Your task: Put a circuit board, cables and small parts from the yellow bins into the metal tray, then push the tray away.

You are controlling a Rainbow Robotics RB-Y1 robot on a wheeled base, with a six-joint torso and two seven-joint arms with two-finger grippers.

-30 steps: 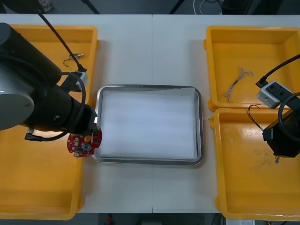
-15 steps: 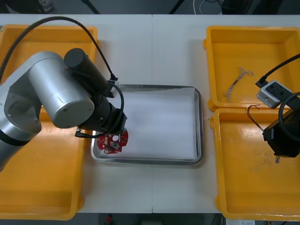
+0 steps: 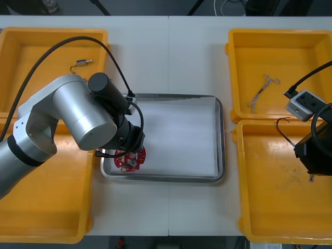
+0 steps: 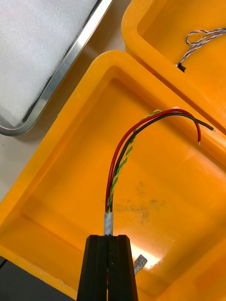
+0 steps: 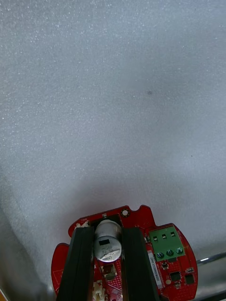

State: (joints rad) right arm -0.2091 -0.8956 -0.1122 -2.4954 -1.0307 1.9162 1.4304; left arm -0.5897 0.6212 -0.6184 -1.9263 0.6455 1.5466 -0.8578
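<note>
Front view, left gripper [image 3: 133, 153]: hung low over the near-left corner of the metal tray [image 3: 220, 155], probably to set the circuit board [image 3: 127, 161] on the white lining [image 3: 176, 135].
Front view, right gripper [image 3: 311, 166]: hovered above the near right yellow bin [image 3: 270, 207].
Right wrist view, fingers [image 4: 96, 268]: clenched on the red and yellow cable [image 4: 117, 160], whose loose ends arced over the bin floor, seemingly ready for carrying.
Left wrist view, fingers [image 5: 80, 263]: grasped the board by its silver can [image 5: 107, 242].
Left wrist view, board's look: round and red, with a green terminal block [image 5: 165, 242] beside the can.

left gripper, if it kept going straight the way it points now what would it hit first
The left gripper, shut on the circuit board, points down into the metal tray. The board would meet its white inside first; the remaining gap is hard to judge.
</note>
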